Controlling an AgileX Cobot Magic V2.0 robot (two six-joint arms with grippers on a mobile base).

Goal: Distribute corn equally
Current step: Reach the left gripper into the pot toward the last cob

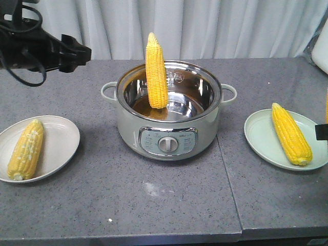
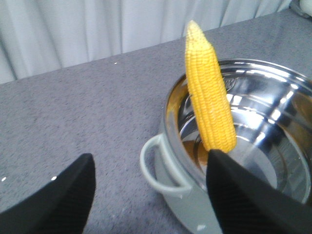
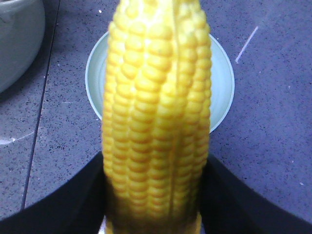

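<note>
Corn (image 1: 156,72) leans in the pot (image 1: 207,128), left hand (image 2: 148,165) spread wide nearby; right hand (image 3: 153,195) seemingly clamps another cob (image 3: 156,97).

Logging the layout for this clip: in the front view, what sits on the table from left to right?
Left plate with left cob → pot with standing cob → right plate with right cob.
</note>
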